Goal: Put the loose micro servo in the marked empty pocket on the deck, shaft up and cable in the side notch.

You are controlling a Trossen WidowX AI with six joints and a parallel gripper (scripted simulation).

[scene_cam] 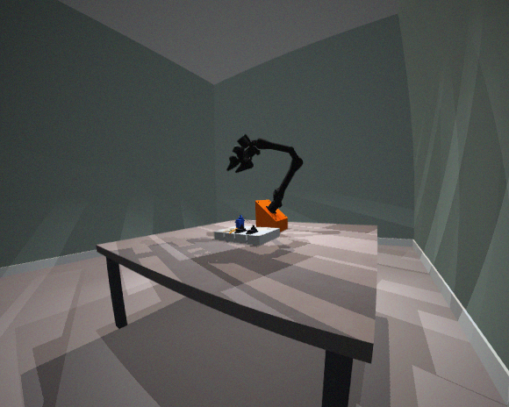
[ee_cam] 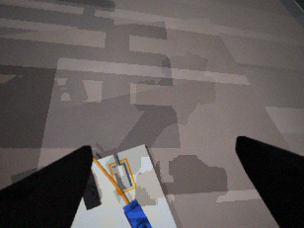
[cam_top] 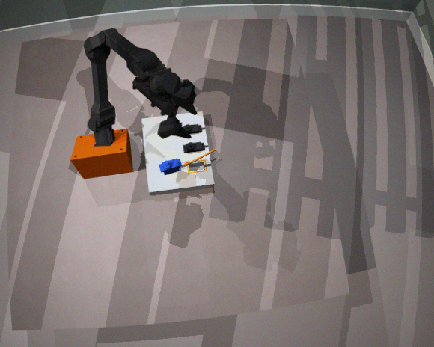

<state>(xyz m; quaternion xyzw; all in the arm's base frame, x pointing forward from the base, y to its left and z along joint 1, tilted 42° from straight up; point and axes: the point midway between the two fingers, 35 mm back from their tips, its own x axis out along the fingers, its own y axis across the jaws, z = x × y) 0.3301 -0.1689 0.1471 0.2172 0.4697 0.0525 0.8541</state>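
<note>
The loose blue servo (cam_top: 170, 166) (scene_cam: 240, 223) (ee_cam: 136, 214) stands on the pale deck (cam_top: 158, 185) (scene_cam: 264, 238) (ee_cam: 106, 218), on the arm-base side of the empty pocket (cam_top: 197, 167) (ee_cam: 123, 176) outlined in orange. Its shaft side faces up. Its orange cable (cam_top: 203, 157) (ee_cam: 110, 178) slants past the pocket's corner and out over the deck's edge. In the pocket's far side is a narrow notch. My gripper (cam_top: 192, 125) (scene_cam: 232, 170) (ee_cam: 164, 147) is open and empty, high above the deck. In the wrist view the servo is cut by the bottom edge, below and left of the midpoint between the fingers.
Two black servos sit in the deck in a row with the pocket; the nearer one (cam_top: 194, 146) (ee_cam: 91, 191) is beside it, the farther one (cam_top: 194, 129) partly behind a finger in the top view. The arm's orange base (cam_top: 103, 164) (scene_cam: 268, 217) stands beside the deck.
</note>
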